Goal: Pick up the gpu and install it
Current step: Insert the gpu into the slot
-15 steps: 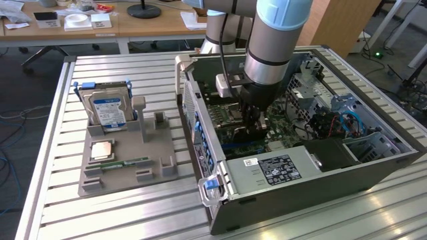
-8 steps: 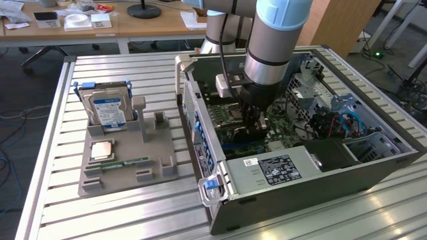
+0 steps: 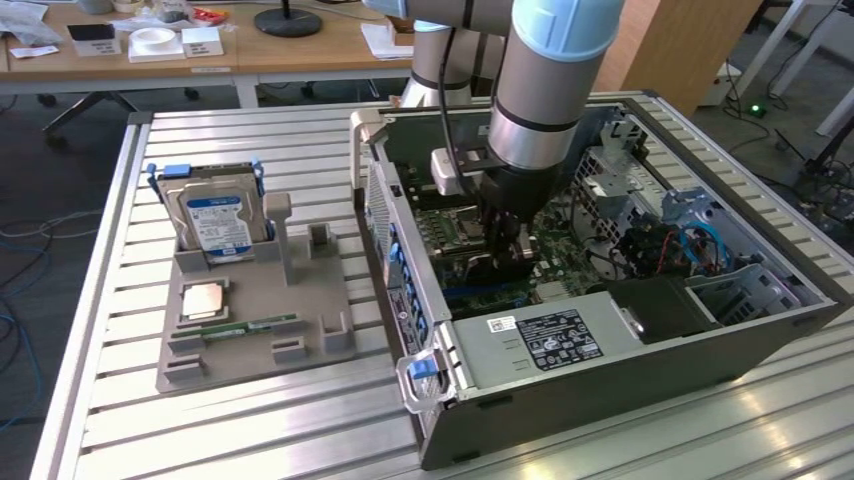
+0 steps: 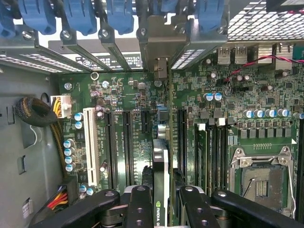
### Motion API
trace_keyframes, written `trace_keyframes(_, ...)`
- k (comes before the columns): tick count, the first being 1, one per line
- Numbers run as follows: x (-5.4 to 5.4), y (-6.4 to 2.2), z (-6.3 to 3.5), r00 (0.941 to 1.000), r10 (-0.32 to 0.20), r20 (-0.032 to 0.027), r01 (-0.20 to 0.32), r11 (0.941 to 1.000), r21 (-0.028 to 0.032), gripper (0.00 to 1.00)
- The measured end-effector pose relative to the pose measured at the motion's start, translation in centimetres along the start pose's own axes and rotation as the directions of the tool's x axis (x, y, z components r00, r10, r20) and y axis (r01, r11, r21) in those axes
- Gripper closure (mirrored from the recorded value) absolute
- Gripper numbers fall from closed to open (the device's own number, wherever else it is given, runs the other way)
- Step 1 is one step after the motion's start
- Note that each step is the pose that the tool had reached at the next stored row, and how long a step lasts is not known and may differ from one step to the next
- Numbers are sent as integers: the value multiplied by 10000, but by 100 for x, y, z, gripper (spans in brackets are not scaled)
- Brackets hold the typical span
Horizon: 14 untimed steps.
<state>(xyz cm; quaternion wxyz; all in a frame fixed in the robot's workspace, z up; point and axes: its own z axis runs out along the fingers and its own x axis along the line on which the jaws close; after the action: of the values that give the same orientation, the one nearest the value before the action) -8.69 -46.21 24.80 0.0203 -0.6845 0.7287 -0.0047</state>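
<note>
Slatted metal worktop (image 3: 240,420) carries an open computer case (image 3: 601,340) at centre-right of the exterior frame and a grey parts holder (image 3: 254,320) with a hard drive (image 3: 218,222) at left. Inside the case, the tool (image 4: 160,199) is clamped on the gpu (image 4: 160,180), held on edge over the motherboard (image 4: 213,118) between its slots, bracket toward the rear wall.

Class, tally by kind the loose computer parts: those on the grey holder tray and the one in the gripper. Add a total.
boxy silver hard drive with blue-white label: 1
square silvery processor chip: 1
slim green memory stick: 1
thin dark gpu card, in the gripper: 1
Total: 4
</note>
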Motion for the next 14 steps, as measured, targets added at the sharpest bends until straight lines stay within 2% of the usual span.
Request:
trace_keyframes(8, 2, 9, 8, 10000, 0, -4, 0, 10000, 2, 74)
trace_keyframes(10, 0, 9, 27, 10000, 0, 18, 0, 10000, 12, 74)
trace_keyframes(14, 1, 9, 21, 10000, 1, 2, -1, 10000, 6, 74)
